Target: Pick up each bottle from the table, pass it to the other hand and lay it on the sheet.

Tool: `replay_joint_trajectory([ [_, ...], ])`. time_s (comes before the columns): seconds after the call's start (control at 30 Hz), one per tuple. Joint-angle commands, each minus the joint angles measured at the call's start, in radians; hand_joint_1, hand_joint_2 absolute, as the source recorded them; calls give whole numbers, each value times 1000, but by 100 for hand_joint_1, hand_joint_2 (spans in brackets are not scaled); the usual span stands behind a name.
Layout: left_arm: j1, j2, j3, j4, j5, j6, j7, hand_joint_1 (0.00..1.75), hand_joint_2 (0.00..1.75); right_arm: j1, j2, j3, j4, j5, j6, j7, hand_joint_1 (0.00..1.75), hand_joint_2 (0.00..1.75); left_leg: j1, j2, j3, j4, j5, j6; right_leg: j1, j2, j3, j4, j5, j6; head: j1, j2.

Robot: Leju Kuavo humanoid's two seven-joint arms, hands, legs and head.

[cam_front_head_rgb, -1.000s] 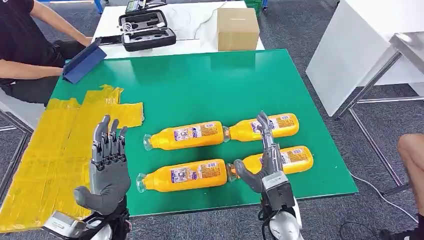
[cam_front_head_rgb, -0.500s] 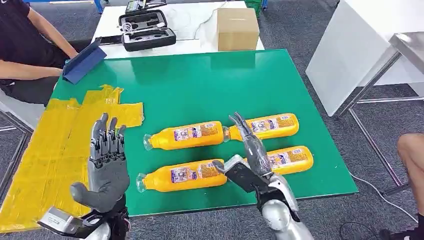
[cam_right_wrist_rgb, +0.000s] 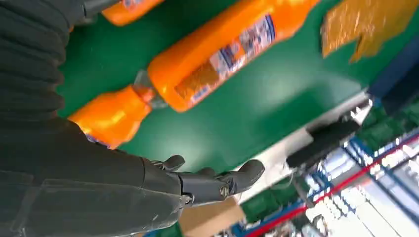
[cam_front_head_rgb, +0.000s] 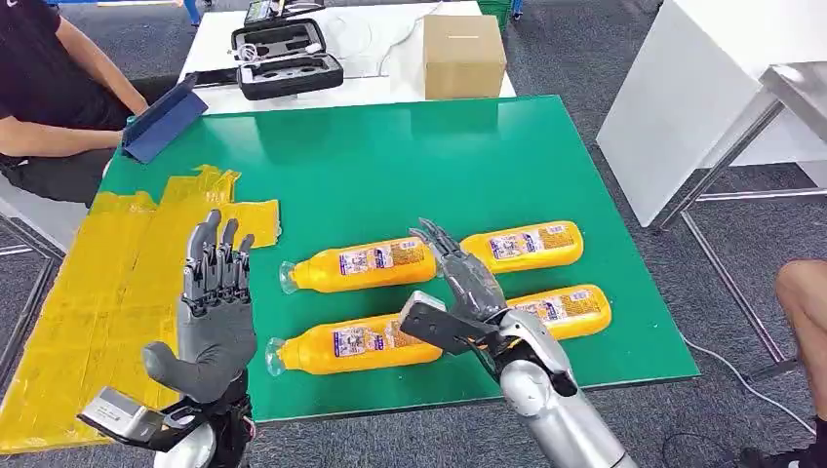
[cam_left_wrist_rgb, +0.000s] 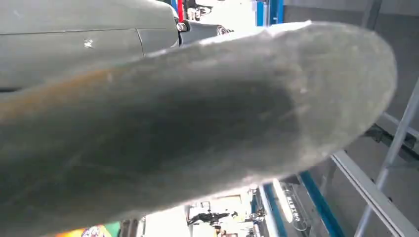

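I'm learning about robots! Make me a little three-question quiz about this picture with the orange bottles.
1. How many orange bottles lie on the green table?
2. True or false: a bottle already lies on the yellow sheet.
3. Which hand is over the bottles: A) the left hand, B) the right hand?

Key
1. Four, in two rows of two.
2. False; all four are on the bare green table, to the right of the sheet.
3. B. The right hand is spread open above the middle of the group, holding nothing. The left hand is raised and open near the sheet.
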Motion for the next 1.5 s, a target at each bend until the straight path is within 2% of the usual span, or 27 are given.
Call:
replay_joint_trajectory([
  [0.03,-58,3,2,89,-4,-5,12,0,0,-94,-32,103,154,-48,58,-9,0,175,0,1,3,-1,-1,-1,0,0,4,-1,0,-1,0,0],
  [0.13,-61,2,3,97,-4,-5,14,0,0,-108,-46,146,164,-52,89,-7,0,175,1,2,8,0,-3,-1,1,0,8,-2,-2,-2,0,0],
  [0.5,-73,0,5,114,-4,-13,15,0,0,-151,-66,247,209,-62,134,31,0,175,0,1,5,0,-2,-1,1,0,5,-1,-1,-1,0,0],
  [0.93,-74,0,3,118,-3,-16,17,0,0,-164,-71,275,228,-58,152,45,0,175,1,0,5,0,-2,-1,1,-1,5,-1,-1,-2,0,0],
  [1.13,-92,-1,0,140,-1,-22,22,0,0,-241,-88,359,328,-15,193,112,0,175,0,0,4,0,-1,-1,1,-1,4,-1,-1,-1,0,0],
  [1.5,-143,-1,-5,176,16,-34,37,0,0,-348,-74,472,450,-91,294,108,0,175,0,1,4,0,-1,-1,1,0,4,0,-1,-1,0,0],
])
